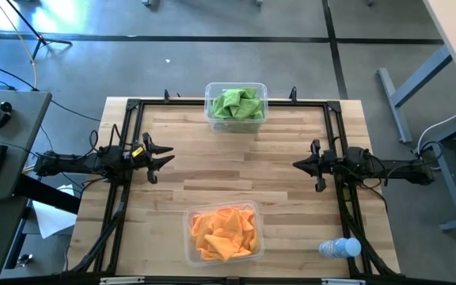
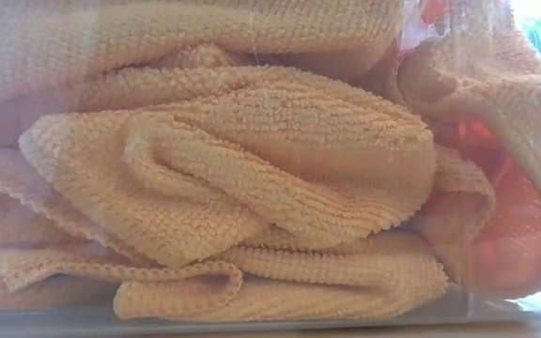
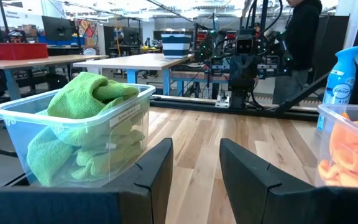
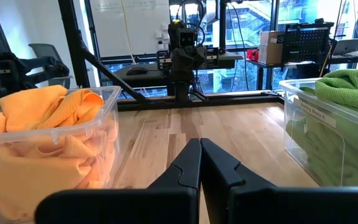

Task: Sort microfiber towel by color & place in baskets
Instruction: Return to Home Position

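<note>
The lime green towels [image 1: 237, 103] lie bunched in a clear basket [image 1: 210, 116] at the table's far edge; they also show in the left wrist view [image 3: 86, 124] and the right wrist view [image 4: 344, 118]. The orange towels [image 1: 224, 233] fill a second clear basket [image 1: 188, 237] at the near edge and crowd the low view [image 2: 252, 178]. My left gripper [image 1: 167, 157] waits open at the table's left side, over bare wood. My right gripper [image 1: 296, 165] waits shut at the right side. Neither touches anything.
A blue spray bottle [image 1: 339, 248] stands upright near the table's near right corner. A black frame [image 1: 228, 101] runs along the far edge and down both sides. Bare wood [image 1: 236, 170] lies between the two baskets. A person [image 3: 303, 43] stands beyond the table.
</note>
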